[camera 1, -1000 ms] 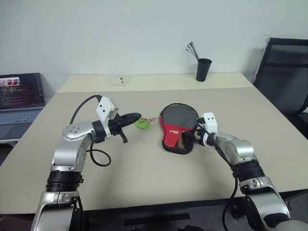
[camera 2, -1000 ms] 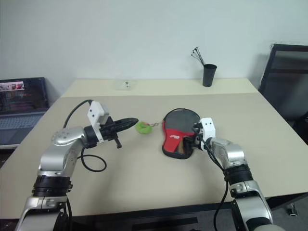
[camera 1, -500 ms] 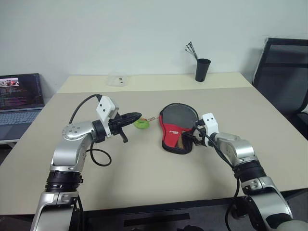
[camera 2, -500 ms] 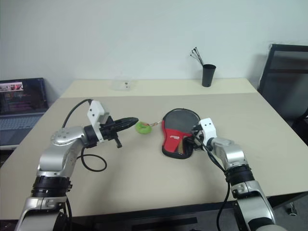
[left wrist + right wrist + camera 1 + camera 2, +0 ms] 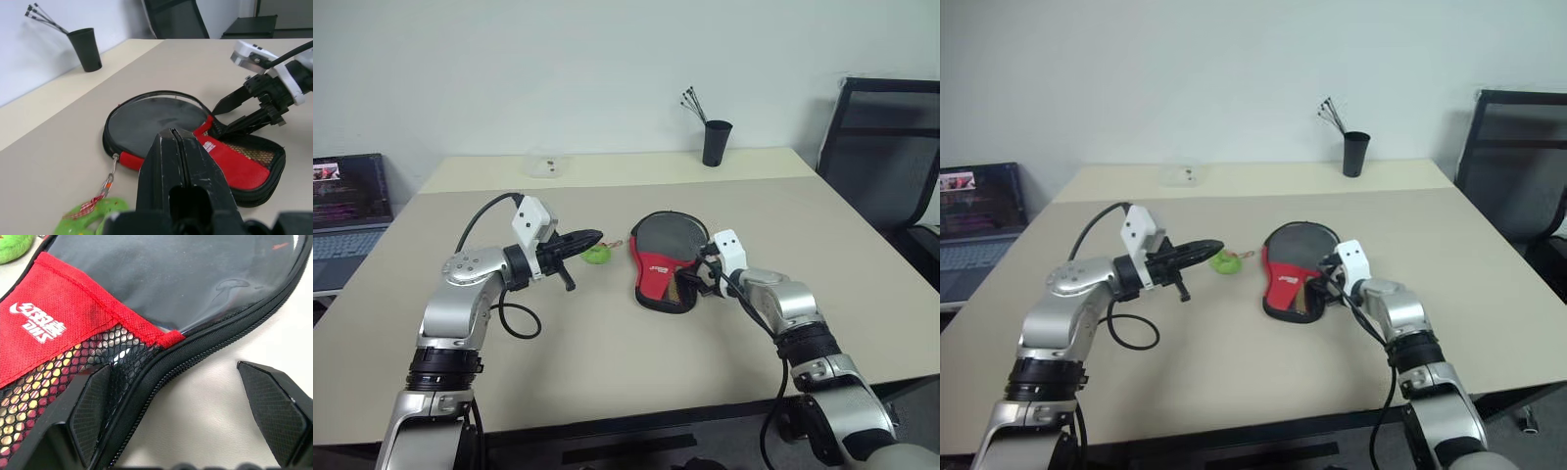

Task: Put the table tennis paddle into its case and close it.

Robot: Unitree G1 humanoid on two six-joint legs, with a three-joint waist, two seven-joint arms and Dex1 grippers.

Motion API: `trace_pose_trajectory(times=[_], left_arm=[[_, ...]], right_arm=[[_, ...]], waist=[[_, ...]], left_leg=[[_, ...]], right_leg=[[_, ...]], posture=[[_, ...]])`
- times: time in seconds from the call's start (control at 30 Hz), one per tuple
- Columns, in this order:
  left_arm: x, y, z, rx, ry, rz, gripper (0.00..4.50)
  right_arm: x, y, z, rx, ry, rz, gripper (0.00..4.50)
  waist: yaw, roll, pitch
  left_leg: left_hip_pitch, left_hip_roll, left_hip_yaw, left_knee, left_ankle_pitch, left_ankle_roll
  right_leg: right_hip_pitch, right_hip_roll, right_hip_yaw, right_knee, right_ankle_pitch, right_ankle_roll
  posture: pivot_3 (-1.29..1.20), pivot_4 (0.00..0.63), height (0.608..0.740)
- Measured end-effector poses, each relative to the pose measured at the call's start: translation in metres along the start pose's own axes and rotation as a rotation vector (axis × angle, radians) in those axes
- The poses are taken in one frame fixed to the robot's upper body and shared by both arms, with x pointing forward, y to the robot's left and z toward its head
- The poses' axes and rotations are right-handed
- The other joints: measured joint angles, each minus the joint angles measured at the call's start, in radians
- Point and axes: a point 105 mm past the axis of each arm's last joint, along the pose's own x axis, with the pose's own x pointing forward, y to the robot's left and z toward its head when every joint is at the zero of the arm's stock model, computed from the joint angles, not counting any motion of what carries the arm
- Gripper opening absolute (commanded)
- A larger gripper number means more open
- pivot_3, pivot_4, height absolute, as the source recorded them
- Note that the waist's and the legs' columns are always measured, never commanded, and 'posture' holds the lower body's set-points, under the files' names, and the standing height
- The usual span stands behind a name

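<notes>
The case (image 5: pixel 658 262) lies flat on the table, black with a red panel, white logo and a mesh pocket (image 5: pixel 54 377). A yellow-red shape shows behind the mesh; I cannot tell whether it is the table tennis paddle, whose face is hidden. My right gripper (image 5: pixel 691 282) is open at the case's near right edge. One finger (image 5: pixel 93 406) rests over the mesh, and the other finger (image 5: pixel 274 404) is over bare table outside the zip (image 5: pixel 195 360). My left gripper (image 5: pixel 588 238) is shut on nothing and held level above the table, left of the case.
A small green object (image 5: pixel 597 255) on a short chain lies by the case's left side, just under the left gripper's tip. At the table's back stand a black cup with sticks (image 5: pixel 715 143) and a clear box (image 5: pixel 544 164). A laptop (image 5: pixel 342 201) sits far left, a chair (image 5: pixel 886 147) far right.
The whole picture has shifted, so the camera moved. My right gripper has turned slightly and edged in at the case's edge. The left arm and the case have stayed put.
</notes>
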Motion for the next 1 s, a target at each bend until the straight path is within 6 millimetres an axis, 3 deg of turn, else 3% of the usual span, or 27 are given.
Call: trace_pose_trajectory(times=[0.4, 0.7, 0.9, 1.0], left_arm=[[-0.016, -0.004, -0.017, -0.033, 0.060, 0.010, 0.00], [-0.050, -0.020, -0.047, -0.137, 0.170, -0.043, 0.00], [-0.073, -0.055, -0.065, -0.215, 0.255, -0.163, 0.00], [-0.076, -0.069, -0.065, -0.235, 0.257, -0.205, 0.00]], right_arm=[[0.012, 0.030, 0.000, -0.006, 0.013, 0.108, 0.11], [0.009, 0.055, 0.004, 0.049, 0.034, 0.205, 0.02], [-0.007, 0.091, -0.002, 0.056, 0.073, 0.362, 0.02], [-0.014, 0.102, -0.009, 0.044, 0.094, 0.396, 0.02]], waist=[[-0.014, -0.002, -0.002], [-0.017, -0.003, -0.002], [-0.014, -0.003, -0.002], [-0.007, -0.003, -0.002]], left_leg=[[0.004, 0.002, 0.003, -0.002, 0.000, 0.000], [0.007, 0.013, 0.010, -0.005, -0.002, -0.003], [0.010, 0.014, 0.019, -0.013, -0.003, -0.004], [0.011, 0.014, 0.020, -0.014, -0.003, -0.005]], right_leg=[[0.001, 0.001, 0.004, 0.000, 0.000, 0.000], [-0.003, 0.011, 0.014, -0.001, 0.000, -0.001], [-0.006, 0.012, 0.021, -0.002, -0.002, -0.003], [-0.006, 0.012, 0.023, -0.002, -0.002, -0.003]], posture=[[0.00, 0.150, 0.740], [0.00, 0.150, 0.740], [0.00, 0.150, 0.740], [0.00, 0.150, 0.740]])
